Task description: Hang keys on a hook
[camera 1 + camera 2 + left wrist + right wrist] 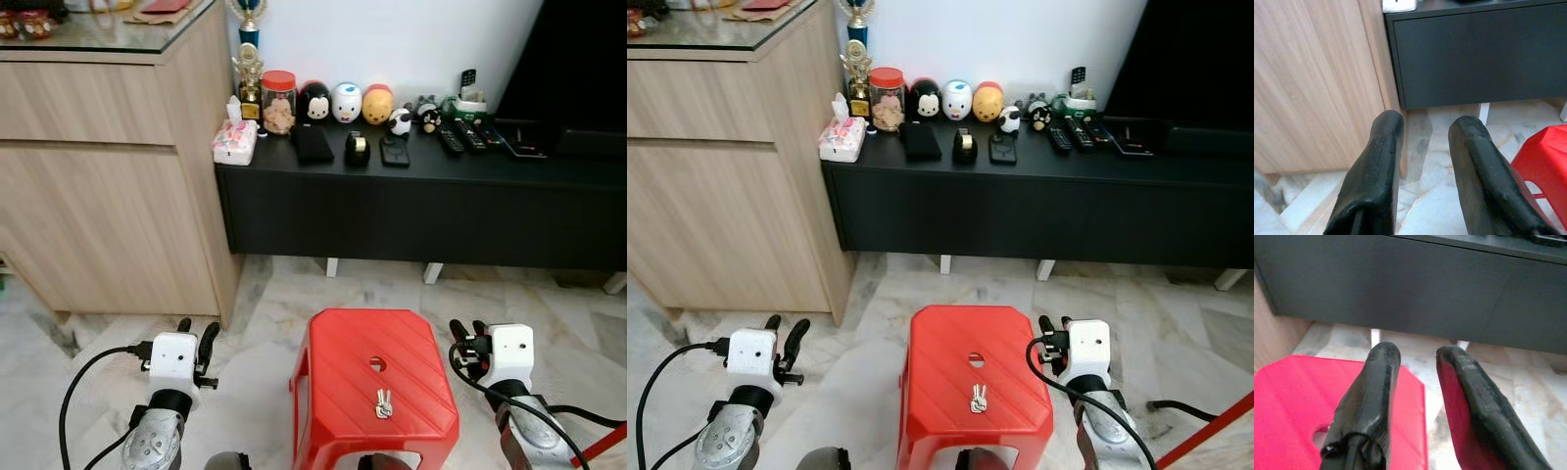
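A small bunch of silver keys [382,402] lies on the seat of a red plastic stool [343,362] in front of me, just below the seat's round hole. My left gripper [196,334] is held low to the left of the stool, open and empty. On the stool's right side my right gripper [466,331] is open too, its fingers [1376,391] above the stool's right edge. The keys lie between the two arms, closer to the right one.
A low black TV cabinet [421,211] stands behind the stool, carrying figurines, a jar [278,101], remotes [460,137] and a tissue pack [235,142]. A wooden sideboard [108,166] stands at the left. Marble floor [265,313] surrounds the stool. Cables trail from both wrists.
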`<state>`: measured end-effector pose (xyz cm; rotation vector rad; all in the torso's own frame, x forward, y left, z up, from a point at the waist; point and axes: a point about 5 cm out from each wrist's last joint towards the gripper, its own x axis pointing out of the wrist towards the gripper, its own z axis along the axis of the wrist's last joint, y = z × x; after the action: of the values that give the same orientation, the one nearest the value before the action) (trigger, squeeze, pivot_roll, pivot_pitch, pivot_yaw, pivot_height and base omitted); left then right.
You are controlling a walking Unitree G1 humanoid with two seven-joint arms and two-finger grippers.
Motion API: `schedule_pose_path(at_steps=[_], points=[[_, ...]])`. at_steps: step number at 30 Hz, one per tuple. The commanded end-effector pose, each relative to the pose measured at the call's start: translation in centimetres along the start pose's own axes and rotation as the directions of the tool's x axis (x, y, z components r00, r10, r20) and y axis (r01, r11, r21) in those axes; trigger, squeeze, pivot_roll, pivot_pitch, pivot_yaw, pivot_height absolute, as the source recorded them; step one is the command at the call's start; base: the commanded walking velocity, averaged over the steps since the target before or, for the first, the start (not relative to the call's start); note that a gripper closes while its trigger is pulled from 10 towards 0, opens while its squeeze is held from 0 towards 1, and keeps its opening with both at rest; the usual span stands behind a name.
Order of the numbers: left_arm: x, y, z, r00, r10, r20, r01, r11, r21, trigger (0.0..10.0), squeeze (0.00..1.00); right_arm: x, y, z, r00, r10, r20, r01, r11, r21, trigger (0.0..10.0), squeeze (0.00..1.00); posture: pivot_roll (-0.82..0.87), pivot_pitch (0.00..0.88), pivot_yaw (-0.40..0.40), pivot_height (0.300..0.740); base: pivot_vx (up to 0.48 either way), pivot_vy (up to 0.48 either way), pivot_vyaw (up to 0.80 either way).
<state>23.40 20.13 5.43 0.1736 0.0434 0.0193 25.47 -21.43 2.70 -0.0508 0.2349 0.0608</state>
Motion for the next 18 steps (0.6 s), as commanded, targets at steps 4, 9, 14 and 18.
schedule_pose_path(at_steps=[4,9,14,18], points=[[-0.2,0.7,0.8,0.999,0.021,0.031,-0.022,1.0,0.02,10.0,0.0,0.7,0.6,-0.5,0.999,0.027,-0.044,-0.026,1.0,0.007,10.0,0.0,0.05,0.0,-0.098,0.609,0.0,0.0,0.0],[-0.3,1.2,0.9,0.999,0.03,0.033,-0.031,0.999,0.033,10.0,0.0,1.1,0.9,-0.1,0.998,0.054,-0.023,-0.054,0.999,-0.002,10.0,0.0,0.06,0.0,-0.1,0.584,0.0,0.0,0.0],[-0.6,1.6,0.8,0.999,0.034,0.022,-0.035,0.999,0.041,10.0,0.0,2.5,2.2,-1.1,0.985,0.121,-0.126,-0.124,0.992,-0.015,10.0,0.0,0.08,0.0,-0.088,0.584,0.0,0.0,0.0],[-0.5,1.4,1.2,0.999,0.025,0.031,-0.026,0.999,0.044,10.0,0.0,3.6,3.8,-0.8,0.968,0.196,-0.159,-0.202,0.979,-0.023,10.0,0.0,0.09,0.0,-0.09,0.584,0.0,0.0,0.0]])
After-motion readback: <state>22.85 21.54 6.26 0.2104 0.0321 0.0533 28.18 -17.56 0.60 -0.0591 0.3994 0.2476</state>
